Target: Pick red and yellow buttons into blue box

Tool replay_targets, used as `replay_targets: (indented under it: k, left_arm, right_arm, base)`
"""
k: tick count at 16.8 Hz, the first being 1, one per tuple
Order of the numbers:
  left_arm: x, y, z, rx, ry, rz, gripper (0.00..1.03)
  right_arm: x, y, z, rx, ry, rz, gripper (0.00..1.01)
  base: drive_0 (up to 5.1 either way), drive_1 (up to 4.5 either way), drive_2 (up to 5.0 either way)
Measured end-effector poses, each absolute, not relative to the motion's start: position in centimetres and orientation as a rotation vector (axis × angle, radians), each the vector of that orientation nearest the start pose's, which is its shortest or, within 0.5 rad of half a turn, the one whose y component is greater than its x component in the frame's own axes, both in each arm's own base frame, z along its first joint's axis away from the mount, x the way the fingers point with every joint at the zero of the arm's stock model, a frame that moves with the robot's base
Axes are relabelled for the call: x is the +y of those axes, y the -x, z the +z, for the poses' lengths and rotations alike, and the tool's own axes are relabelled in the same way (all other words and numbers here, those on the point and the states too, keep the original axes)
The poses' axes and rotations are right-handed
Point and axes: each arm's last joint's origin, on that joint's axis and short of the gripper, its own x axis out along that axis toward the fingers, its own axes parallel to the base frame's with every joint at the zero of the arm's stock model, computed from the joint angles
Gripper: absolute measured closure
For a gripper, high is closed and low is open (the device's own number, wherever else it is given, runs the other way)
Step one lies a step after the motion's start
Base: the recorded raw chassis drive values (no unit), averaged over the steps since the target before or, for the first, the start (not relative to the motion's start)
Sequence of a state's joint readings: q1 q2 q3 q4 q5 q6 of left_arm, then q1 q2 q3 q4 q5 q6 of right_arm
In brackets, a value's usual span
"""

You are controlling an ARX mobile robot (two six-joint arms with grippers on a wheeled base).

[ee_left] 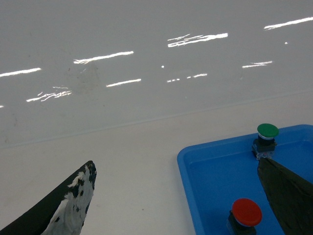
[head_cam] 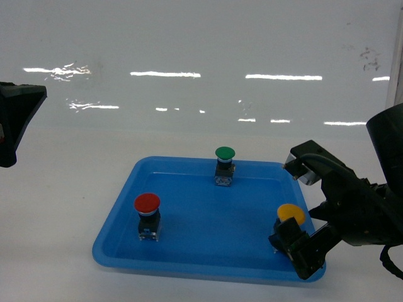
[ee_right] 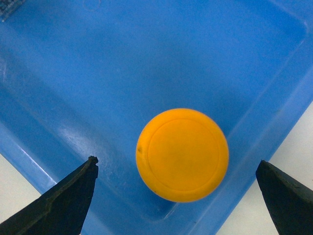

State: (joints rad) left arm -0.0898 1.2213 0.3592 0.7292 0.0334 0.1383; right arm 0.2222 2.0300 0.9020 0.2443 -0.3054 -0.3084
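Head view: yellow button (head_cam: 291,214) stands upright in the blue box (head_cam: 189,258), at its right front corner; right gripper (head_cam: 301,242) straddles it. Red button (head_cam: 147,203) stands at the box's left.

Left wrist view: left gripper (ee_left: 181,196) spread wide, empty, outside the box.

Right wrist view: the cap sits centred between wide-spread jaws, untouched.

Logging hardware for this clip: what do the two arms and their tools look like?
Both are black. The right tool sits on a bulky black wrist carrying a silver-grey block, with a black cable looping at its lower right. In the wrist views the fingers taper to points. One left tool finger shows white scuffing or worn paint. No lettering is readable.
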Motion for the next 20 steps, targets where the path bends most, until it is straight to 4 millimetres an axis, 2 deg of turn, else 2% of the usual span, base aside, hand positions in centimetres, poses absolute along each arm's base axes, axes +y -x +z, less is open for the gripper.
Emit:
replay_targets:
  k: [5, 18, 19, 20]
  left_arm:
    - [-2.2, -22.9, 19.2, 0.124, -0.142, -0.132, 0.05]
    - [-2.2, -22.9, 19.2, 0.124, -0.142, -0.132, 0.05]
    - [-2.2, -22.9, 19.2, 0.124, -0.142, -0.132, 0.05]
    - [-2.2, -22.9, 19.2, 0.124, -0.142, -0.132, 0.05]
  right_arm:
    - [9.1, -35.1, 5.9, 0.820, 0.245, 0.635, 0.03]
    - [9.2, -35.6, 6.0, 0.795, 0.254, 0.652, 0.03]
    - [9.2, -35.6, 6.0, 0.795, 0.254, 0.652, 0.10]
    - [9.2, -35.6, 6.0, 0.795, 0.254, 0.652, 0.21]
  base:
    - [0.0, 0.00, 0.0]
    - [0.0, 0.00, 0.0]
    - [0.0, 0.00, 0.0]
    - [0.0, 0.00, 0.0]
